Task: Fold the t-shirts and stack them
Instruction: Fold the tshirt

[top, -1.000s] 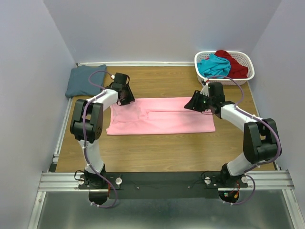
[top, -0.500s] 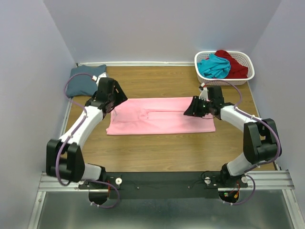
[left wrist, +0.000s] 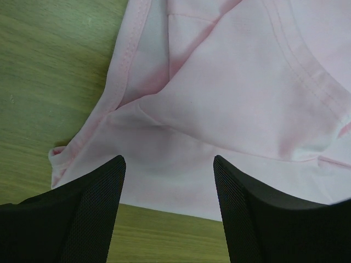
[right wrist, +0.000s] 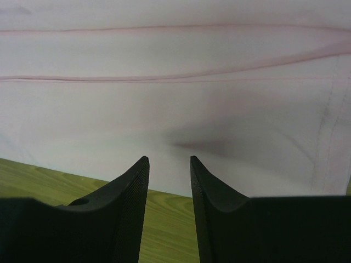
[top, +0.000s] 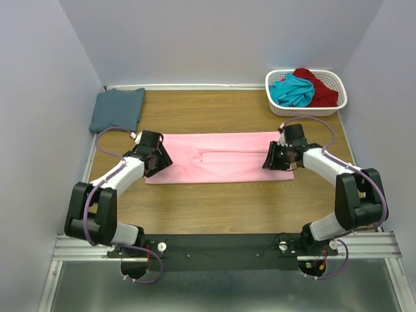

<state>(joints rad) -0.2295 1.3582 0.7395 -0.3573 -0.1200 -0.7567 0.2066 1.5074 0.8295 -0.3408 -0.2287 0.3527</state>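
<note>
The light pink t-shirt (top: 221,158) lies flat on the table as a long strip folded lengthwise. My left gripper (top: 160,162) is low at the shirt's near left corner; in the left wrist view it (left wrist: 169,164) is wide open and empty, with the pink cloth (left wrist: 236,93) just beyond its tips. My right gripper (top: 273,158) is low at the shirt's right end; in the right wrist view it (right wrist: 169,160) is open by a narrow gap, empty, at the near edge of the cloth (right wrist: 175,104). The slate blue-grey t-shirt (top: 117,109) lies folded at the back left.
A white slotted basket (top: 338,81) stands at the back right and holds the teal t-shirt (top: 292,90) and the dark red t-shirt (top: 320,88). Bare wooden table (top: 214,208) lies between the pink shirt and the arm bases.
My left arm swung from the shirt's far left edge out to the left, then down to its near left corner. My right gripper shifted right and nearer, to the shirt's right end.
</note>
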